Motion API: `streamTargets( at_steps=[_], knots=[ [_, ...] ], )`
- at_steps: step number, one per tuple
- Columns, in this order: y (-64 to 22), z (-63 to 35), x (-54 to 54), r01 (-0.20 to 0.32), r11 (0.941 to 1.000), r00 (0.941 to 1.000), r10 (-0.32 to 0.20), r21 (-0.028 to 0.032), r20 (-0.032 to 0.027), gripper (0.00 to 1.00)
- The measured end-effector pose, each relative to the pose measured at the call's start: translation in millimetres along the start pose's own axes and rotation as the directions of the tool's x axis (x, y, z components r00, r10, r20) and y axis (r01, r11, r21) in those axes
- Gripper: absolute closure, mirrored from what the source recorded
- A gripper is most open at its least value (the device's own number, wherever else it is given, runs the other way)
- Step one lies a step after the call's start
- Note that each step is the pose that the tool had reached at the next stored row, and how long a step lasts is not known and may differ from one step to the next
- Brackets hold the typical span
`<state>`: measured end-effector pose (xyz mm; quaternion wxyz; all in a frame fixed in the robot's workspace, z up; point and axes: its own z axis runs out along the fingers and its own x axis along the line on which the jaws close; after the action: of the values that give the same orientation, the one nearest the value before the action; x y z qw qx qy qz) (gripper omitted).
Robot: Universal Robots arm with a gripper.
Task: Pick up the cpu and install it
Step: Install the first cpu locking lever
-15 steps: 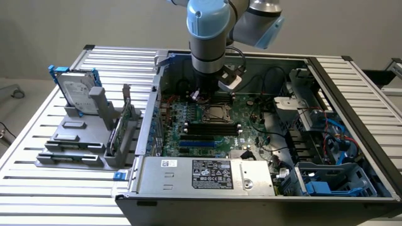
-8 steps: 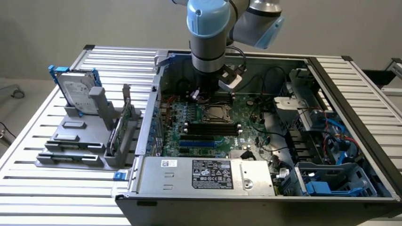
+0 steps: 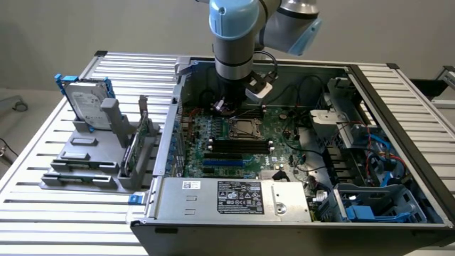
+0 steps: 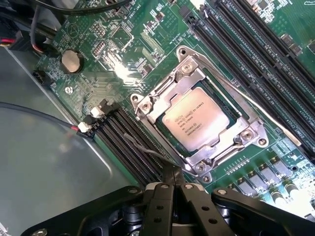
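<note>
Inside the open PC case [image 3: 284, 240], on the green motherboard [image 4: 123, 64] — the cpu [image 4: 197, 123] lies flat in its socket, pale silver lid up with the printed text showing. The silver retention frame [image 4: 147, 105] surrounds it on all sides. The hand [image 4: 172, 171] is clenched: fingertips pressed together, nothing between them, so it's empty. Its tip hangs just beside one corner of the retention frame, over the end of a bank of black memory slots [image 4: 128, 142]. It is off the cpu lid, and I can't tell whether it touches the board. A thin grey wire [image 4: 142, 146] lies across those slots right by the fingertips. A round coin cell [image 4: 71, 60] sits further off on the board, well apart from the hand. In the exterior view the arm [image 3: 231, 37] comes straight down into the far part of the case. There the hand is low over the board, just to the exterior view's left of the socket and behind it. A labelled power supply box [image 3: 227, 197] sits at the near edge of the case. On the slatted counter [image 3: 64, 213], to the exterior view's left of the case, a silver hard drive [image 3: 87, 104] with blue brackets stands upright in a grey fixture [image 3: 85, 160] — well apart from the hand.
</note>
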<state>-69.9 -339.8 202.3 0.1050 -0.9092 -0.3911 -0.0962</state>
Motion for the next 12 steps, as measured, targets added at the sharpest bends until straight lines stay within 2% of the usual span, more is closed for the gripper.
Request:
streamTargets(
  at_steps=[7,12],
  knots=[
    [0.0,-0.1,-0.1,-0.003,1.0000,1.0000,0.003,-0.0002,0.0008,0.89],
    [0.3,0.1,0.2,-0.002,1.0000,1.0000,0.002,-0.0033,0.0041,0.89]
  ],
)
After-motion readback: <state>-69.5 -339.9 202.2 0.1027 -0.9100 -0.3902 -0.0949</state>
